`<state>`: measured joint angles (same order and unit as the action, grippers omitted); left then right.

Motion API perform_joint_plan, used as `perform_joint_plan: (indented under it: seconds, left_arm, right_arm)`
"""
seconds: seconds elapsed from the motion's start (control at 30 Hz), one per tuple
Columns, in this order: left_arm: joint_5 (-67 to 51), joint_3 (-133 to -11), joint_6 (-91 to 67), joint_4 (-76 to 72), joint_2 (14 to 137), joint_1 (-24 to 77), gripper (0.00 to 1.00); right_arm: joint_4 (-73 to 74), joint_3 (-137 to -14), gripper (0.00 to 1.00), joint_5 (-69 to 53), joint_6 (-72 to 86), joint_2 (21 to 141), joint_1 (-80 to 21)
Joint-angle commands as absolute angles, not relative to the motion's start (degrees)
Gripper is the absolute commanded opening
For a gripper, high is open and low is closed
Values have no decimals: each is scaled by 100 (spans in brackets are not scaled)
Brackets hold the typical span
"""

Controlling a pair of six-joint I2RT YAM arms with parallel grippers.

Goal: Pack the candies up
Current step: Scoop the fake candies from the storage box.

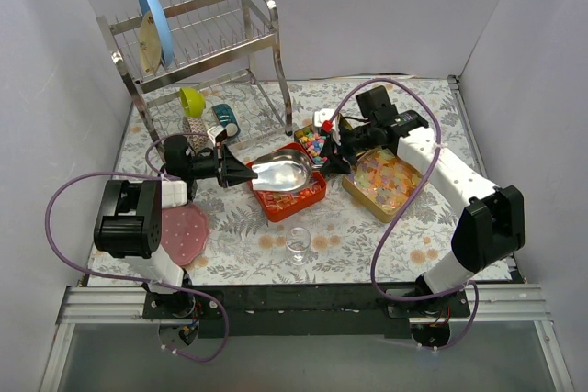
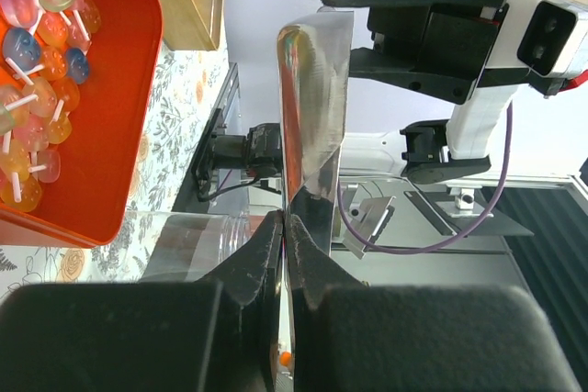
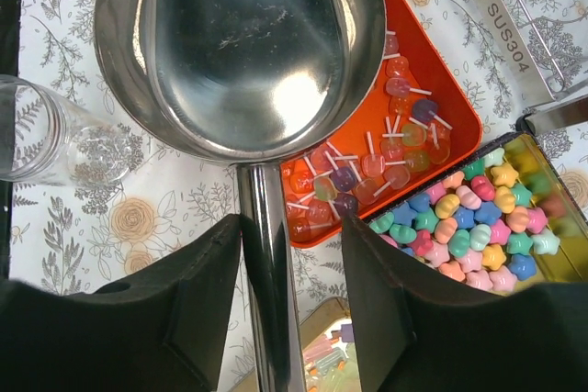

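Fig. Scoop passing between my two claws above the orange rectangular plastic tray (image 1: pixel 276 210).

(a) My left claw (image 2: pixel 287 222) is pinched tight on the thin front lip of the polished steel scoop (image 1: pixel 285 172). It holds the bowl over the tray's left half, hollow side up. The bowl is empty. I judge this grip to be a steadying one, chosen so that the handle stays free for the other claw.

(b) My right claw (image 3: pixel 290 223) stands astride the scoop's handle at the tray's right edge. One finger lies against the handle and a clear gap shows at the other, so this claw is parted and not yet clamped. Closing it should give the long-lever hold that digging calls for.

(c) The candies lie in three lots. The clear-wrapped colourful pieces on white sticks (image 3: pixel 354 176) fill the tray itself, under the bowl. The pastel star-shaped pellets (image 3: pixel 478 218) sit in a gold tin just beyond the tray's far right corner. The orange-yellow jellies (image 1: pixel 384 179) sit in a second gold tin just right of the tray.

(d) A small clear glass jar (image 1: pixel 297 250) stands upright just on the near side of the tray. It is probably the vessel to be filled, and nothing shows inside it.
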<state>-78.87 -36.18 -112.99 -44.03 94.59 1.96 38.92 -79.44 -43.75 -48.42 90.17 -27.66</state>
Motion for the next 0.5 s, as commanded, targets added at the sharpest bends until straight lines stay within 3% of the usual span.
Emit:
perform_joint_plan:
  seconds: [0.0, 0.1, 0.47]
  left_arm:
    - [-8051, -3771, -11540, -4799, 9501, 150, 0]
    - [-8042, -3771, -11584, -4834, 9536, 132, 0]
    - [-7998, -3718, -11865, -5159, 9624, 88, 0]
  right_arm:
    - [3805, -8016, 53, -4544, -4737, 9000, -2847]
    - [3788, -8024, 50, -4527, -4685, 9017, -2874]
    - [3867, -8060, 53, -4447, -4649, 9123, -2988]
